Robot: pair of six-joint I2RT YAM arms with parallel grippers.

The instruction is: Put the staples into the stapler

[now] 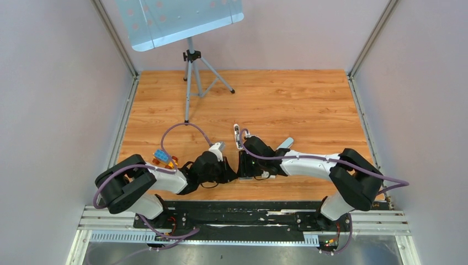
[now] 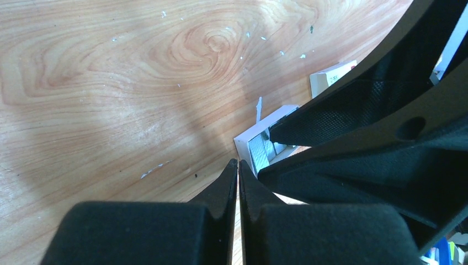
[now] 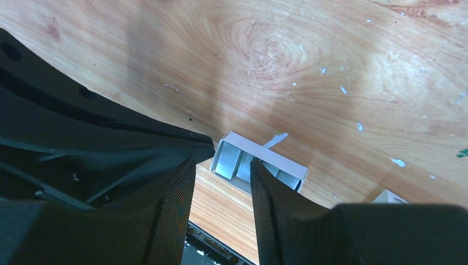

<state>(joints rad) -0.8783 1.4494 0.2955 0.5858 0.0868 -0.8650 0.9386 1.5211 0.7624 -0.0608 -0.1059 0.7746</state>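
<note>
The staples (image 3: 227,160) are grey ridged strips lying in a small open white card tray (image 3: 269,153) on the wooden table. My right gripper (image 3: 223,164) is open just above the tray's near end. One of its fingertips (image 3: 258,172) is over the strips and the other is beside the tray; nothing is gripped. My left gripper (image 2: 238,164) is shut and empty, its tips right beside the same tray (image 2: 246,137), where the staples (image 2: 259,150) show. In the top view both grippers (image 1: 238,170) meet near the table's front. I cannot pick out the stapler in any view.
A small white printed box (image 2: 331,77) lies just past the tray. A grey flat thing (image 1: 285,143) sits behind the right arm. A tripod (image 1: 191,77) with a tilted panel stands at the back left. Side walls and the front rail (image 1: 243,218) bound the table.
</note>
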